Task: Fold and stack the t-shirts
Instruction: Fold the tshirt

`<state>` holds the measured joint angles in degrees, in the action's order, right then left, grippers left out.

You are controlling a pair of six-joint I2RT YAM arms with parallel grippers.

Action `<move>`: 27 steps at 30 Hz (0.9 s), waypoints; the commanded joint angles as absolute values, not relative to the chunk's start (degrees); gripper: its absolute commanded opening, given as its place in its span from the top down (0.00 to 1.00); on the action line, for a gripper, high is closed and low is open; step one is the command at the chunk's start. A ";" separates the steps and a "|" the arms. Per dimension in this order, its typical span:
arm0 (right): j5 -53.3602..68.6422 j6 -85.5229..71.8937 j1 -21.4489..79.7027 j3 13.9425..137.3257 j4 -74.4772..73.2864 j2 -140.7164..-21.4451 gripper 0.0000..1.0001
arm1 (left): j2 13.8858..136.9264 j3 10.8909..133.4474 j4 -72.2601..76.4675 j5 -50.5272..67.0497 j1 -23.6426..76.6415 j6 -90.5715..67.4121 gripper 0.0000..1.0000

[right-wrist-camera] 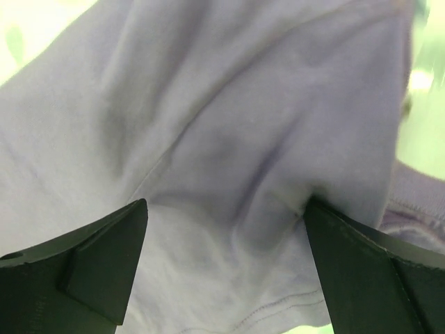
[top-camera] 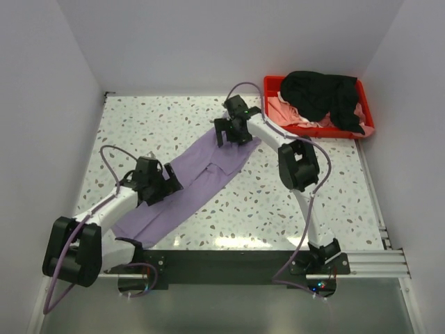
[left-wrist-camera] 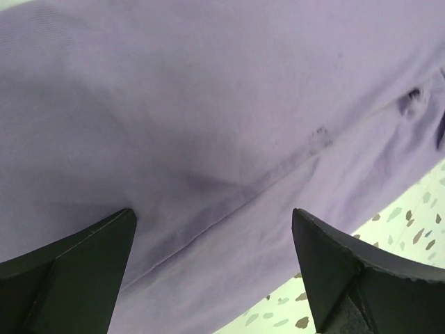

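The lavender t-shirt point(top-camera: 201, 177) lies as a long diagonal strip on the speckled table. My left gripper point(top-camera: 170, 182) is open over its lower-left half; in the left wrist view the fingers point(left-wrist-camera: 83, 264) stand wide apart just above the cloth point(left-wrist-camera: 208, 104), with the gripper point(left-wrist-camera: 212, 223) empty. My right gripper point(top-camera: 229, 136) is open over the strip's upper-right end. In the right wrist view the gripper point(right-wrist-camera: 226, 216) straddles wrinkled cloth point(right-wrist-camera: 243, 104), and its right finger point(right-wrist-camera: 361, 271) presses into a fold. The black t-shirt point(top-camera: 323, 94) and the pink t-shirt point(top-camera: 284, 111) lie in the tray.
The red plastic tray point(top-camera: 368, 124) stands at the back right corner of the table. White walls enclose the table on three sides. The speckled tabletop point(top-camera: 278, 202) shows to the right of the lavender strip, and in the left wrist view point(left-wrist-camera: 410, 229).
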<state>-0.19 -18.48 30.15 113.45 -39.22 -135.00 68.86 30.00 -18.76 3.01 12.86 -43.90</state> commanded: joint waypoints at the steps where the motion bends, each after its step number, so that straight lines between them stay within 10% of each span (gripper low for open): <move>1: 5.53 -15.04 28.39 124.06 -43.58 -147.79 0.01 | 72.86 28.74 -16.88 6.94 15.81 -44.73 0.00; 6: 10.28 -14.76 27.25 145.25 -47.12 -159.33 0.01 | 77.78 32.51 -13.01 7.65 21.52 -47.11 0.00; 27: 17.67 -25.85 22.94 148.71 -20.13 -162.08 0.01 | 83.97 47.72 -17.74 2.30 43.76 -57.57 0.00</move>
<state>18.92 -25.80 23.11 147.98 -17.85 -160.57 89.25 45.78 -10.37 4.86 40.71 -54.63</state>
